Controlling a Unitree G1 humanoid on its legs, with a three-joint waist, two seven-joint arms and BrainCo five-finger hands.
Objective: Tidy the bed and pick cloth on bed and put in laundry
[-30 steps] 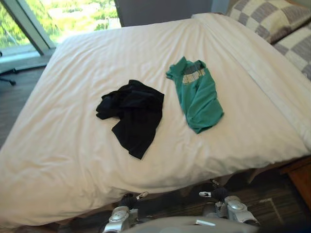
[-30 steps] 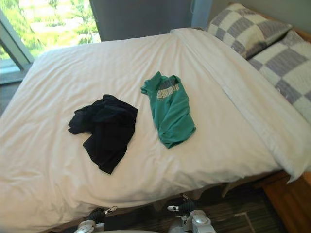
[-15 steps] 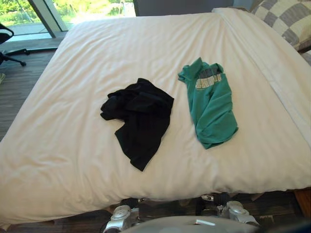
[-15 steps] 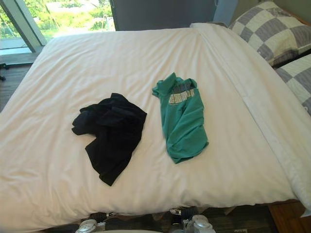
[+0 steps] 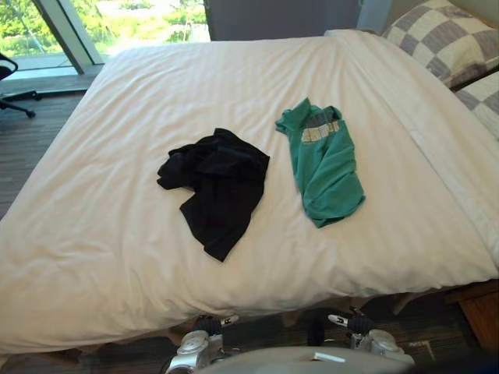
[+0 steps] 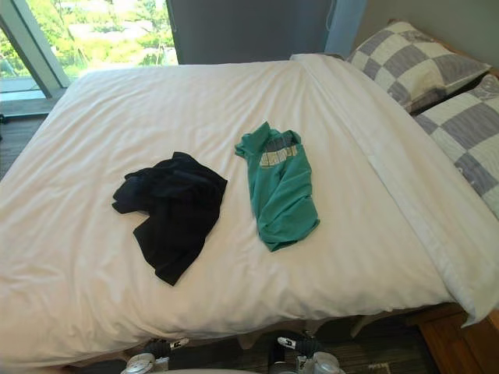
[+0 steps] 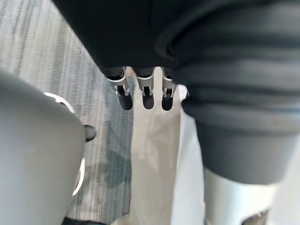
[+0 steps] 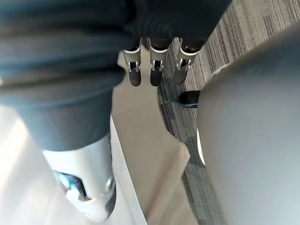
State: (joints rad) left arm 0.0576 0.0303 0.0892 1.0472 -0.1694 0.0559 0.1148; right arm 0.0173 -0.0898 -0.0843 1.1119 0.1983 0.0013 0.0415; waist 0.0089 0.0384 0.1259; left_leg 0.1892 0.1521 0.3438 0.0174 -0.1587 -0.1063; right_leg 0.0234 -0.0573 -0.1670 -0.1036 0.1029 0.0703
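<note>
Noting left hand (image 7: 143,88) hanging low, fingers straight and relaxed, gripping nothing. Reading right hand (image 8: 156,69) the same way: fingers loose, apart, empty. Seeing grey striped floor (image 7: 51,65) and a pale edge of bedding past both sets of fingertips.

Moving outward to the bed. Logging white duvet (image 5: 148,101) lying mostly smooth, with light creases toward the near edge. Finding black garment (image 5: 219,181) crumpled near the middle of the duvet, left of centre, one end trailing toward the near edge. Finding green shirt (image 5: 323,160) just beside it on the right, apart from it, not touching, lying lengthwise with its collar end pointing away and a pale printed band across the chest. Marking both cloths as resting on the bed, well apart from either hand.

Recording two checked pillows (image 6: 405,62) at the far right, by the headboard end. Noting window (image 5: 125,15) beyond the far left corner and chair base (image 5: 15,78) on the wooden floor there.
</note>
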